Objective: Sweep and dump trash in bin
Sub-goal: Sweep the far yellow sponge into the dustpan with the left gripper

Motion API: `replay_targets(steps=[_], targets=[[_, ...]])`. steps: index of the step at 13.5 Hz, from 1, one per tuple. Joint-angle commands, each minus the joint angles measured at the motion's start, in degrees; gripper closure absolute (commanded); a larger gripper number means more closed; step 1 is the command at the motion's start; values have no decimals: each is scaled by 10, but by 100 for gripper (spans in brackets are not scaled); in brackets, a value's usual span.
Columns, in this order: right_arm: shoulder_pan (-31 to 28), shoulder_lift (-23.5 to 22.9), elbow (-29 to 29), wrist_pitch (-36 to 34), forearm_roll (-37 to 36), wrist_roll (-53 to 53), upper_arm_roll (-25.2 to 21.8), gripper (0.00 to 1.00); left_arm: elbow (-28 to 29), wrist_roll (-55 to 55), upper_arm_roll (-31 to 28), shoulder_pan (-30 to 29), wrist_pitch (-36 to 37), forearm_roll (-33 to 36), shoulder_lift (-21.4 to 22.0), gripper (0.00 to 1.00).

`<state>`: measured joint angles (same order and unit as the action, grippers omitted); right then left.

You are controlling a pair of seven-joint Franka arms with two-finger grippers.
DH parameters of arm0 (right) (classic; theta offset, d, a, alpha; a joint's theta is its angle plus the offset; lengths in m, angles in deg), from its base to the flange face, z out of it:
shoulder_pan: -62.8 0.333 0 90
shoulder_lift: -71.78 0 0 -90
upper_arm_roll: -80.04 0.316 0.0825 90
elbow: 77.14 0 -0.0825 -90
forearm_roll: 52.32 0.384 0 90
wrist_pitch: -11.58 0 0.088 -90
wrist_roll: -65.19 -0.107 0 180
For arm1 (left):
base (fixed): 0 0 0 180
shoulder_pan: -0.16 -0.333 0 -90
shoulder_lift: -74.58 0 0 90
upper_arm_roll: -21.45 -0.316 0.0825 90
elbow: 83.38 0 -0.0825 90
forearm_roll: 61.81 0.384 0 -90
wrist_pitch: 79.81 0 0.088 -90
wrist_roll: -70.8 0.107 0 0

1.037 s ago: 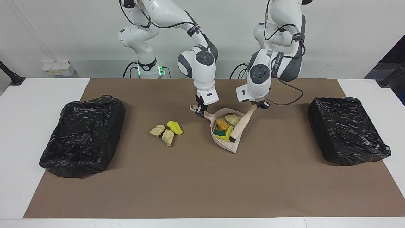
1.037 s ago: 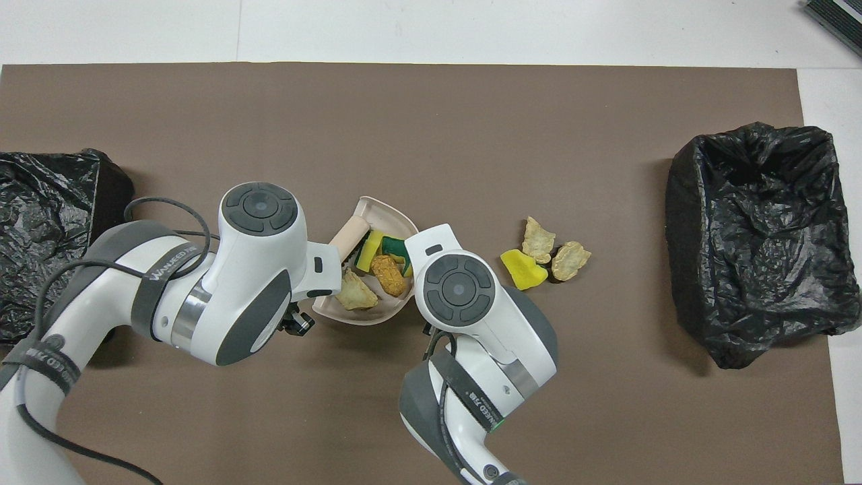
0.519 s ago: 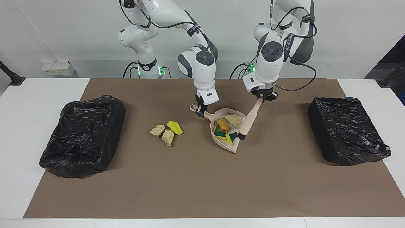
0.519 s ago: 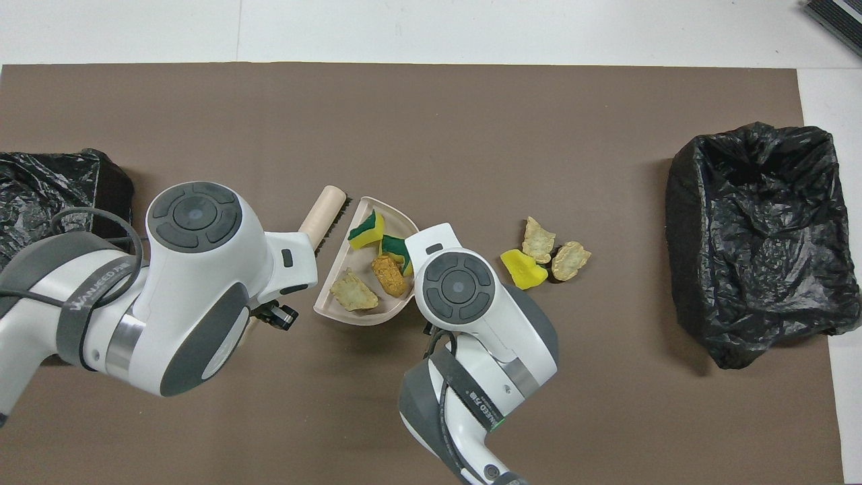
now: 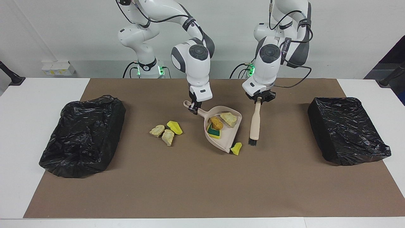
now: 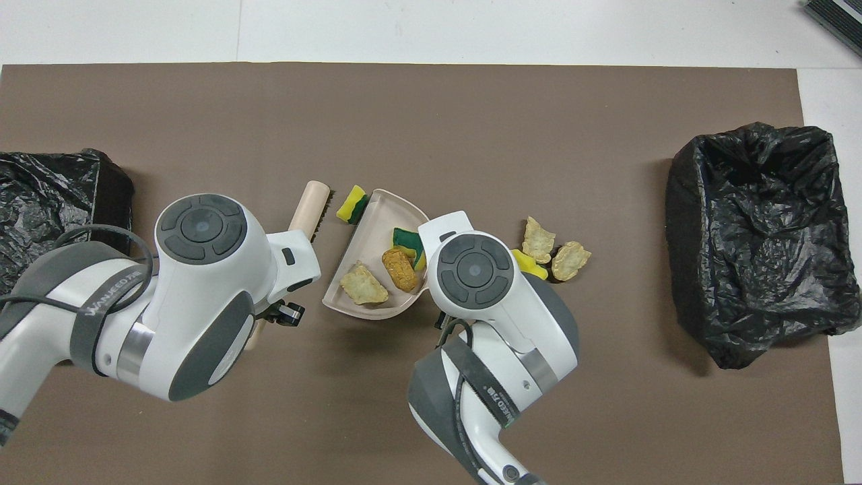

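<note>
Right gripper [image 5: 193, 109] has its jaws pinching the dustpan [image 5: 228, 136] handle, the pan carrying a beige lump [image 5: 229, 118], a cork-like lump [image 5: 216, 122] and a green-backed sponge bit [image 5: 214, 133]. Left gripper [image 5: 260, 98] clamps the brush [image 5: 254, 123] handle, bristles just above the brown mat [image 5: 202, 183]. One sponge scrap [image 5: 236, 148] sits just off the pan's lip; three more scraps [image 5: 166, 131] lie toward the right arm's end, with black-lined bins [image 5: 83, 134] at both counter ends.

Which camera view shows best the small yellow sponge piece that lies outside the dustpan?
The facing view: the sponge piece lies on the mat, unobstructed, at the open edge of the dustpan. The overhead view also shows it, between the dustpan's edge and the brush, with its green backing visible.
</note>
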<state>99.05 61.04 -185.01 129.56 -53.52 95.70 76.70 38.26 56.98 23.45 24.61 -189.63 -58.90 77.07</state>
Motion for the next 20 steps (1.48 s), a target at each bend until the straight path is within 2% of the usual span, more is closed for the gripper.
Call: replay_targets(steps=[1,3,8,12,15,20], targets=[[-17,20,-2,-19,2,27,4,100,32,-40,-4,3,-56,-41,19,100],[-30,30,-2,-33,2,44,4,100,26,6,-5,-4,-81,-41,-18,100],[-39,49,-42,-42,2,101,4,100,7,145,-6,-33,-76,-38,-75,100],[-35,44,-57,-43,0,106,4,100,7,179,-5,-29,-69,-38,-78,100],[-15,28,-61,-22,0,58,4,100,16,233,-4,-21,-53,-38,-70,100],[-11,27,-61,-16,3,42,4,100,19,242,-2,16,-9,-44,-60,100]])
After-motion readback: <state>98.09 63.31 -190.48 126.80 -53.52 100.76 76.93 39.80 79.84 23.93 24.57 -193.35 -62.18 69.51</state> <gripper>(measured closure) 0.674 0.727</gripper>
